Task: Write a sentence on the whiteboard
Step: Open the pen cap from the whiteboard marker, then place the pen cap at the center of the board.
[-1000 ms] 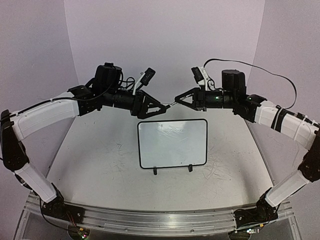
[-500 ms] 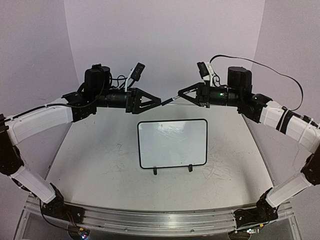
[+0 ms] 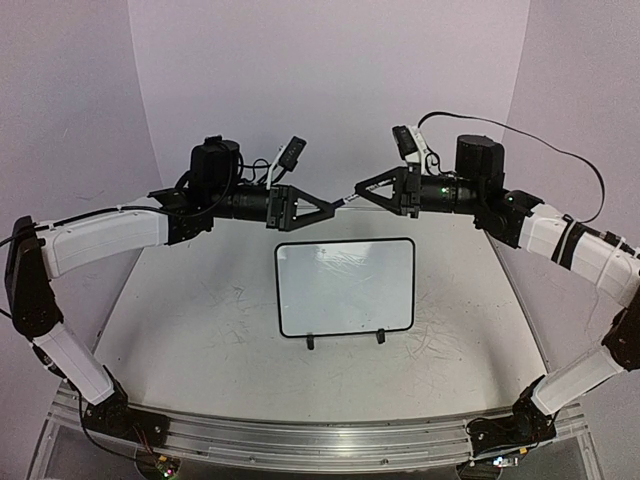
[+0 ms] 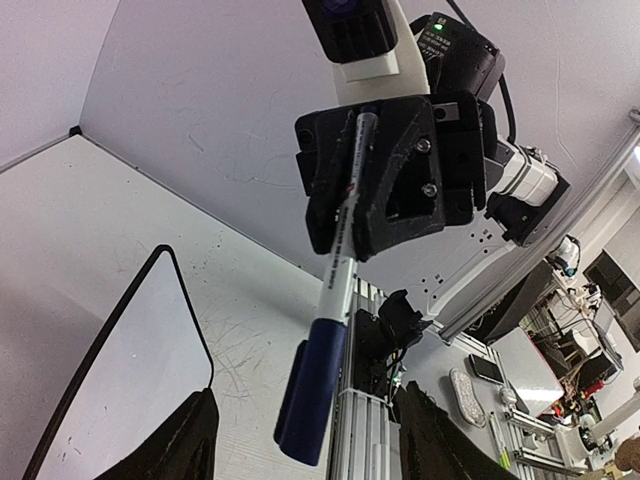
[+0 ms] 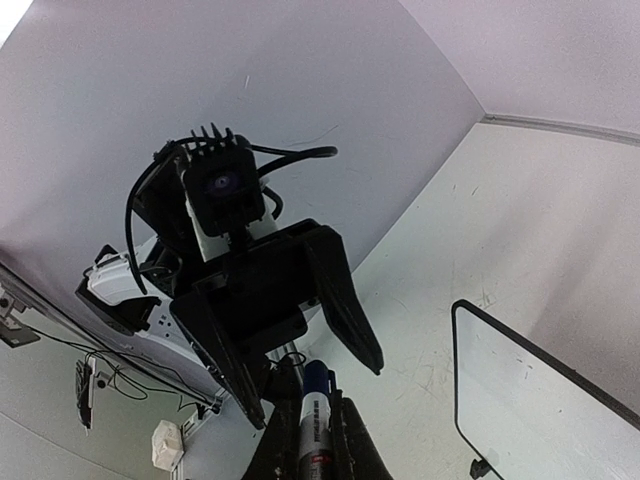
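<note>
The whiteboard (image 3: 345, 288) stands on its two feet on the table; no sentence shows on it, only faint smears. Both arms hang in the air above its far edge, fingertips facing each other. My right gripper (image 3: 358, 192) is shut on a white marker (image 4: 338, 270) with a dark blue cap (image 4: 315, 385). My left gripper (image 3: 330, 206) is open, its fingers (image 4: 190, 445) standing either side of the cap with gaps on both sides. The right wrist view shows the marker (image 5: 315, 425) between my right fingers (image 5: 350, 440), and the left gripper (image 5: 315, 392) straddling its cap.
The tabletop (image 3: 200, 330) is white and scuffed with grey scribbles. Purple walls close in the back and both sides. An aluminium rail (image 3: 300, 440) with the arm bases runs along the near edge. The board's corner (image 5: 530, 400) lies below to the right.
</note>
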